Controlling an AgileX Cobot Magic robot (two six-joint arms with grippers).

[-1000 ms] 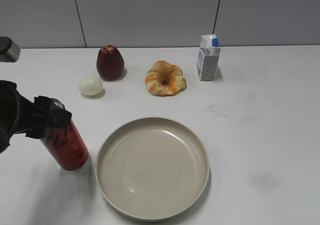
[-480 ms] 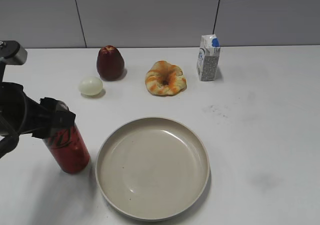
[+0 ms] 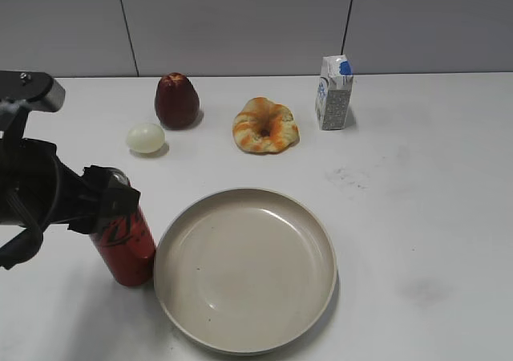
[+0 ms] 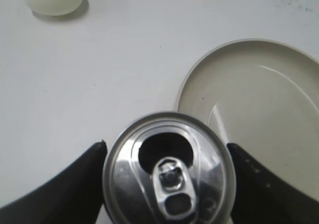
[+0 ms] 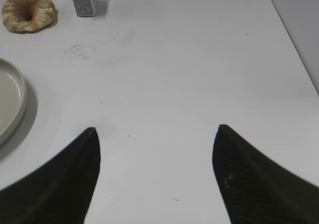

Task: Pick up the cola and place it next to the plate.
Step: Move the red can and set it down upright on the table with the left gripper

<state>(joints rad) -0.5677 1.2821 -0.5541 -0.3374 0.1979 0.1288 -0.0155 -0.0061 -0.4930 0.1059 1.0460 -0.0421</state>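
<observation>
I have the left tool (image 4: 167, 184) clamped across the upper wall of the cola (image 3: 126, 245) just beside the plate (image 3: 244, 269) – opened, thin-walled, slick, likely light, so I judge a modest mid-to-upper squeeze, upright, is safest.

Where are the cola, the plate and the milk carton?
cola (image 3: 128, 253): exterior view, red side wall.
plate (image 3: 244, 269): exterior view, bare inner floor.
milk carton (image 3: 333, 96): exterior view, front face.
</observation>
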